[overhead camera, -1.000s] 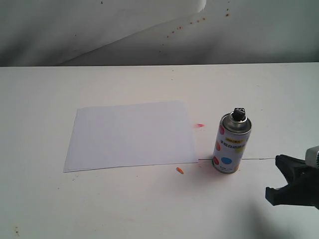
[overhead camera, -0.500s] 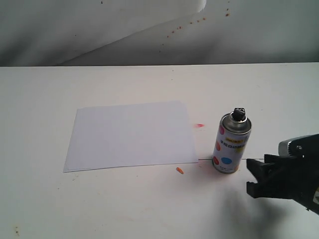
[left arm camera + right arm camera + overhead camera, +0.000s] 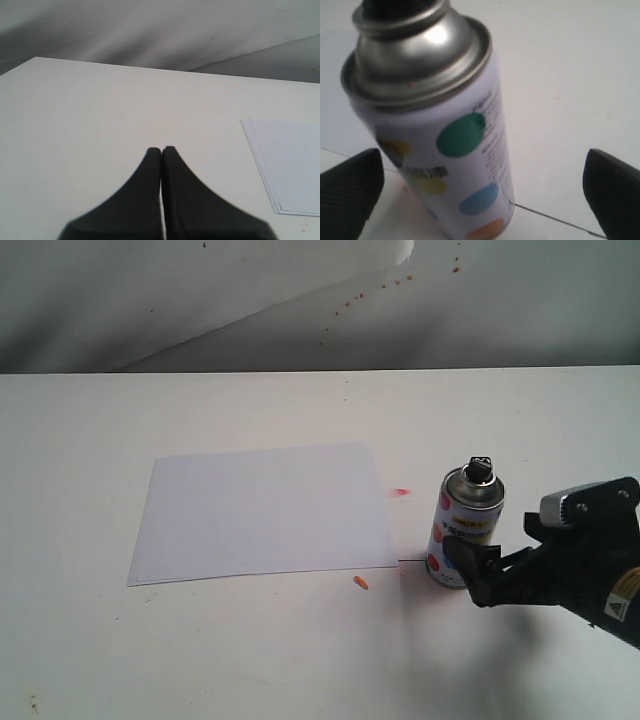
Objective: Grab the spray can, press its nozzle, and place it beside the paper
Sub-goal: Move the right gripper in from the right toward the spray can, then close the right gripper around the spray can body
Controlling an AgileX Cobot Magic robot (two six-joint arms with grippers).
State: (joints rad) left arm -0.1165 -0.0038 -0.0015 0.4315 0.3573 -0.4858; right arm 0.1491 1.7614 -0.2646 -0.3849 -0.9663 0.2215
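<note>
White, colour-dotted spray can with silver shoulder stands upright, flanked by the released right end effector; left end effector clenched.

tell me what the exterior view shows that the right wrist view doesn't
Only the exterior view: the whole paper, the whole nozzle, an orange fleck and a red smear on the table.
Only the right wrist view: on the can, a green dot and small print, plus clear gaps between the can and both fingers.
Both: the can upright with its silver shoulder, and the right gripper open, a finger to each side of the can.
</note>
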